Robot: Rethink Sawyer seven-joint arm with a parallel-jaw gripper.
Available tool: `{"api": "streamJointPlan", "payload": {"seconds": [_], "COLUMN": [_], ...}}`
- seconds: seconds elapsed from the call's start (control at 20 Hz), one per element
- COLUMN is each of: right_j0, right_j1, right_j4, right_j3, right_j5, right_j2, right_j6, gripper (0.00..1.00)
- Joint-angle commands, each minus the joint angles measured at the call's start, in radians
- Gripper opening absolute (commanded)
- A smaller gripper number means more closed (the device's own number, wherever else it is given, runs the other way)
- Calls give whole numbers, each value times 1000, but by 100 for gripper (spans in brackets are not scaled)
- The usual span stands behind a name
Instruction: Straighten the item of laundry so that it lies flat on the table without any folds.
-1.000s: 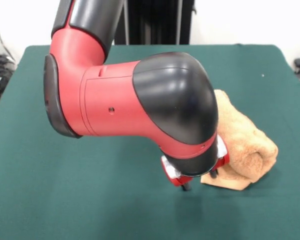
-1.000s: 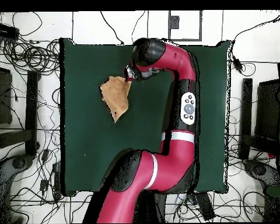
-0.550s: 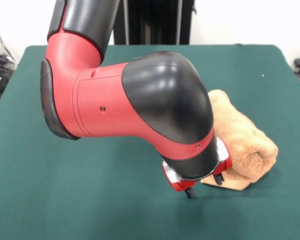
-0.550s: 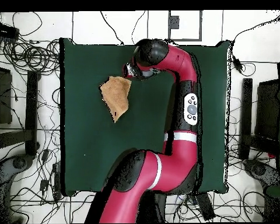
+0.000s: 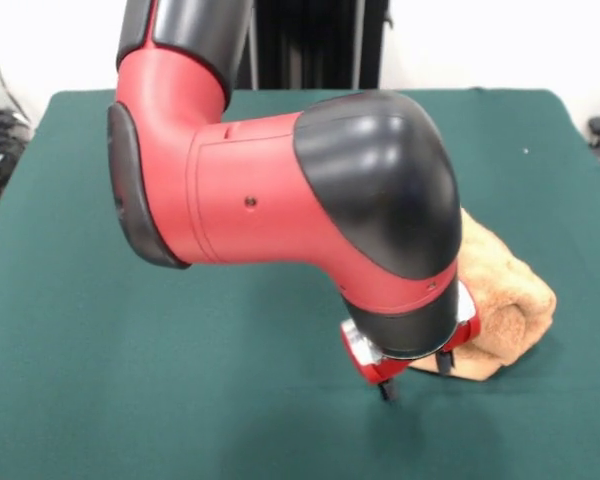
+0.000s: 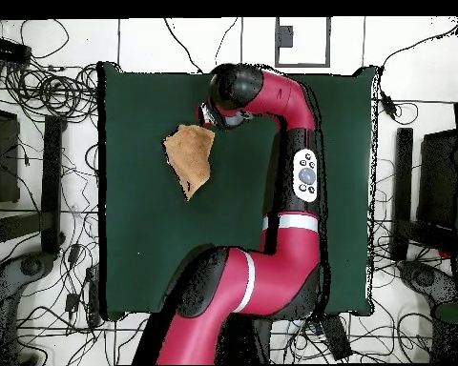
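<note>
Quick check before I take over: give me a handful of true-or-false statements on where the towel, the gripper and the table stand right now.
1. The towel lies flat with no folds. False: it is bunched into a thick roll, with only a thin flat edge showing at its near side.
2. The gripper is low over the table, right at the towel's near edge. True.
3. The towel lifted clear of the table. False: it rests on the green cloth.
4. In the front view the arm's black elbow hides part of the towel. True.
5. In the overhead view the towel sits at the table's centre. False: it lies toward the far left part, away from the robot's base.
</note>
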Motion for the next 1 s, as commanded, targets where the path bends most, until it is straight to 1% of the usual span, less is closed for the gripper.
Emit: {"api": "streamJointPlan", "payload": {"seconds": [0.05, 0.3, 0.45, 0.55, 0.75, 0.95, 1.0], "right_j0": [73, 111, 130, 129, 138, 135, 135], "right_j1": [-13, -36, -25, -13, 13, 25, 29], "right_j4": [-54, -69, -70, -37, -44, -33, -36], "right_j3": [123, 80, 28, 21, -7, 5, 3], "right_j5": [100, 124, 83, 27, -4, -74, -65], "right_j2": [-63, -106, -103, -71, -61, -56, -60], "right_j6": [144, 220, 279, 323, 335, 358, 360], "gripper": [100, 100, 100, 100, 100, 100, 100]}}
